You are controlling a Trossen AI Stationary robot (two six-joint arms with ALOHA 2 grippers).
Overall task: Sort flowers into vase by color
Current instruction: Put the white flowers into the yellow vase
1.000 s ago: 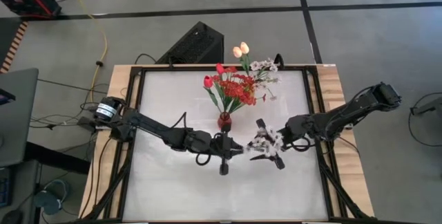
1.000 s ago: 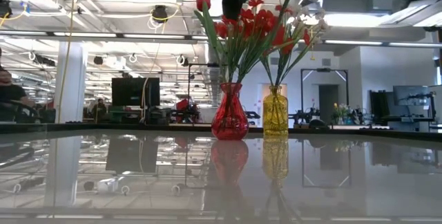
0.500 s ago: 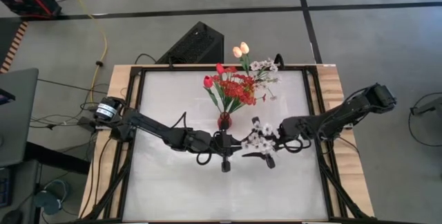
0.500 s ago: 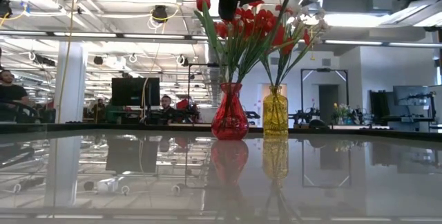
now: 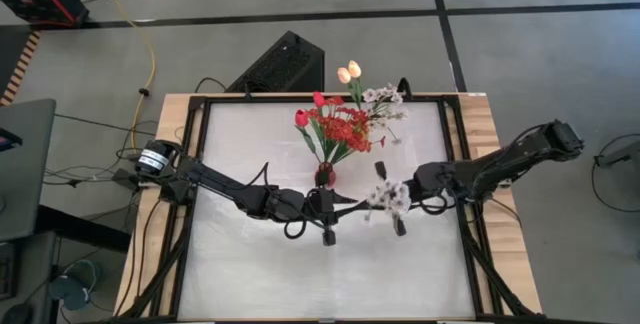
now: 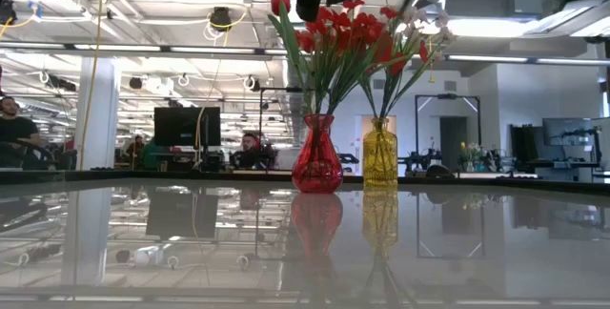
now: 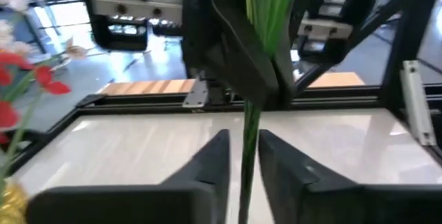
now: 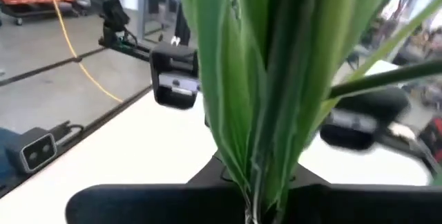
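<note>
Right gripper [image 5: 397, 207]: clamped on white sprig [image 5: 383, 196] stem.
Left gripper [image 7: 242, 156]: fingers slightly parted around stem.
Handling: light, floppy; grip low on the stem.

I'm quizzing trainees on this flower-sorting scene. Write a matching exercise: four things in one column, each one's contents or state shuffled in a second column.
Things
1. red vase
2. yellow vase
3. white blossom sprig
4. left gripper

States
A. holds pale tulips and other white sprigs
B. clamped in the right gripper above the table
C. fingers slightly apart on either side of a green stem
D. holds red flowers

Pairs: 1-D; 2-A; 3-B; 4-C
</note>
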